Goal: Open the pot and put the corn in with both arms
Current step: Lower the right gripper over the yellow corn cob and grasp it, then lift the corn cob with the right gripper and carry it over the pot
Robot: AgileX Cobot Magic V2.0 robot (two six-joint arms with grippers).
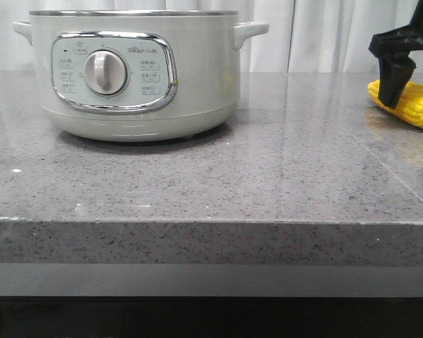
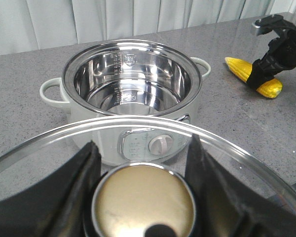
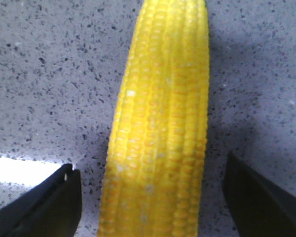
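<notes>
My left claw (image 2: 143, 197) is closed on the knob (image 2: 144, 201) of a glass lid (image 2: 237, 148), one black finger on each side of that round brassy knob. I hold the lid up in the air on the near side of the pot (image 1: 130, 74), clear of its rim, and I can see the pot's dial through and past the glass.

The pot stands on the left part of the grey speckled counter (image 1: 233, 183), towards the far edge, with its control panel and dial (image 1: 104, 72) facing the near edge. It is open: from my left wrist I look straight into the shiny steel bowl (image 2: 130, 81). A small handle sticks out on each side of the pot.

The corn (image 1: 412, 104) lies flat on the counter at the far right, well apart from the pot, with one end pointing left towards it.

My right claw (image 1: 395, 88) is down over the corn, at about the middle of the cob. Its fingers (image 3: 44, 205) are spread wide, one on each side of the cob, and from my right wrist I can see bare counter between each finger and the yellow kernels. So this claw holds nothing; it only straddles the corn. A white curtain hangs behind the counter.
</notes>
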